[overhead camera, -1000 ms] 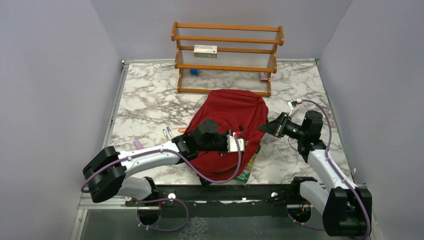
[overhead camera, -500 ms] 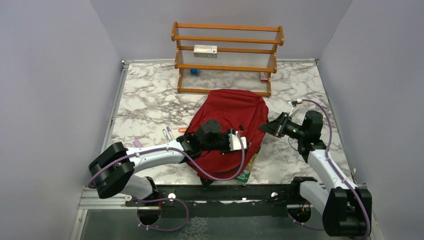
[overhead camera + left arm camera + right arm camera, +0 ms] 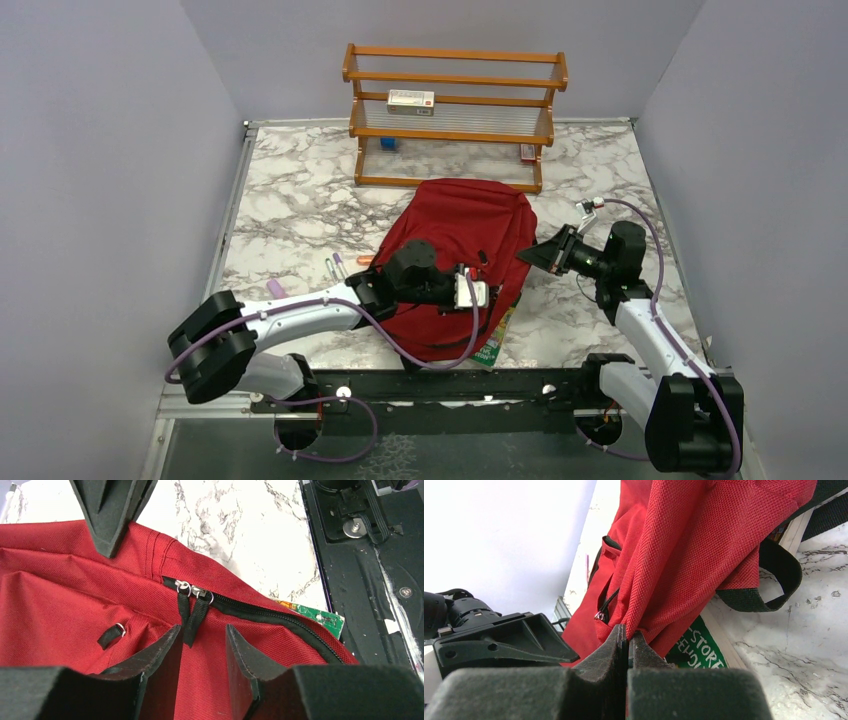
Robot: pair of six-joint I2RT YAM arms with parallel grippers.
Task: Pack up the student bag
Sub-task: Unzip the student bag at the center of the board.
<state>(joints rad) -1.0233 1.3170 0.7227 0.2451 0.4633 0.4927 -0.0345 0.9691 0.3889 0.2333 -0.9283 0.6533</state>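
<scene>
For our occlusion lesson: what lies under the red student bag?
A green book pokes out at the near edge of the student bag. Its rest, and anything else beneath, is covered.

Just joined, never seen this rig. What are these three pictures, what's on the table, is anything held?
Two robot arms are bolted at the near edge of a marble table. One picture looks down from above; the other two come from wrist cameras. A red backpack lies mid-table over a green book, with a wooden rack behind. The right fingers are pinched shut on a fold of the backpack. The left fingers are open by the zipper pulls, holding nothing.
</scene>
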